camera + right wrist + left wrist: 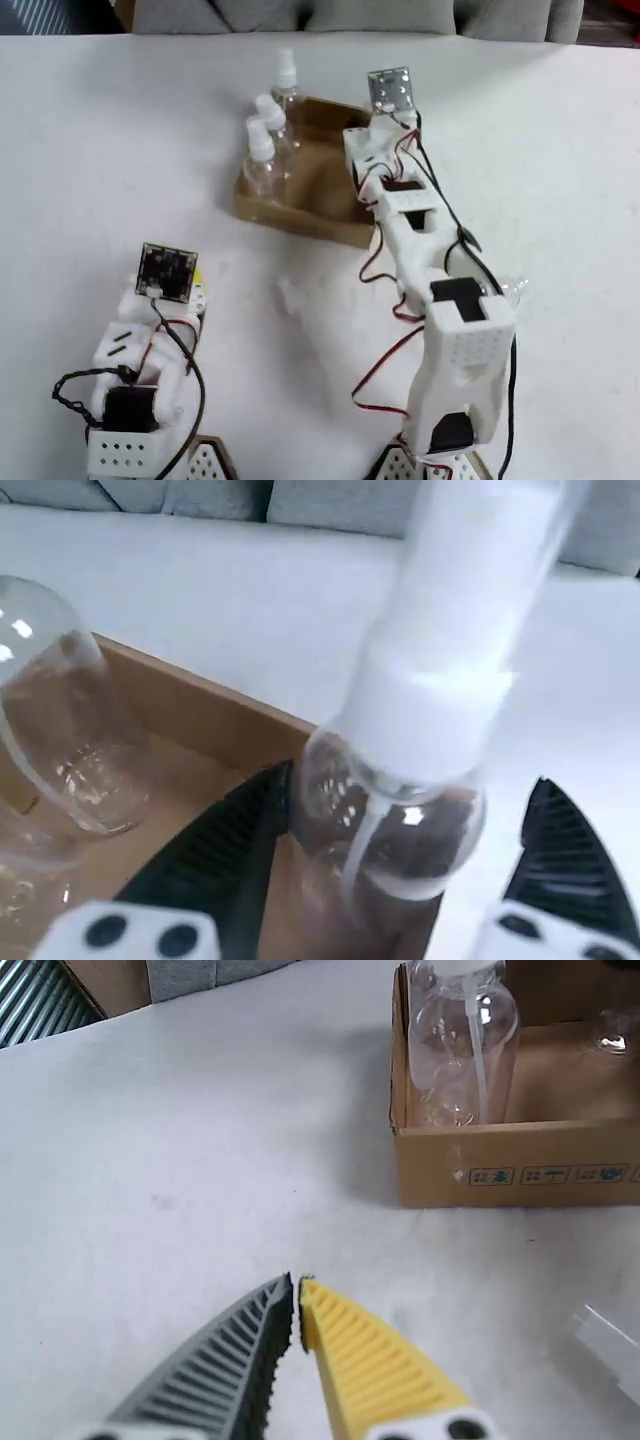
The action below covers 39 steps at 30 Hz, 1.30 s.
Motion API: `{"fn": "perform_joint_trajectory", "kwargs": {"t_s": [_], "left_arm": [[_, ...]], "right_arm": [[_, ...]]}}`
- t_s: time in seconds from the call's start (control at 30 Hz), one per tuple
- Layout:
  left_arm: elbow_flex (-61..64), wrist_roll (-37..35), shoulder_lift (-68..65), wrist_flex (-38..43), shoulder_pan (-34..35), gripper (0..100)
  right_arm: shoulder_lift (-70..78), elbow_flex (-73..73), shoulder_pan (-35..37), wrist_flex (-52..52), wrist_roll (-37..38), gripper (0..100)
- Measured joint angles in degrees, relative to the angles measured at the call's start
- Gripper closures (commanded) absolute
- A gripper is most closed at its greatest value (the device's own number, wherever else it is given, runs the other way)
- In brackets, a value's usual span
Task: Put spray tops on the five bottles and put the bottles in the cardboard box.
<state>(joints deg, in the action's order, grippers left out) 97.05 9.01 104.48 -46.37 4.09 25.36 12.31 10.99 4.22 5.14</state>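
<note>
The cardboard box sits mid-table. Three clear bottles with white spray tops stand along the side of it that is on the left in the high view. My right gripper is open over the box's far edge. A fourth capped bottle stands between its black fingers; one finger is against it, the other apart. My left gripper is shut and empty, low over the bare table short of the box and a bottle.
A clear bottle lies on the table behind the right arm's elbow. A small pale clear piece lies between the arms, seen also as a clear piece near my left gripper. Grey cushions line the table's far edge.
</note>
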Motion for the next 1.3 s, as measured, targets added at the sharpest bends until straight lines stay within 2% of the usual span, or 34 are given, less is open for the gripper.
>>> {"fn": "perform_joint_trajectory", "kwargs": {"t_s": [0.5,0.8,1.0,1.23,1.3], "left_arm": [[0.00,0.00,0.00,0.00,0.00,98],[0.00,0.00,0.00,0.00,0.00,98],[0.00,0.00,0.00,0.00,0.00,98],[0.00,0.00,0.00,0.00,0.00,98],[0.00,0.00,0.00,0.00,0.00,98]], "right_arm": [[-15.47,10.11,0.00,0.00,0.00,69.1],[-32.53,22.68,-0.09,-2.55,0.00,69.3],[-48.88,30.07,-2.99,-18.64,0.00,69.4],[-67.16,32.26,-10.55,-48.44,0.00,69.7],[-71.03,32.26,-13.98,-56.79,0.00,72.5]]}}
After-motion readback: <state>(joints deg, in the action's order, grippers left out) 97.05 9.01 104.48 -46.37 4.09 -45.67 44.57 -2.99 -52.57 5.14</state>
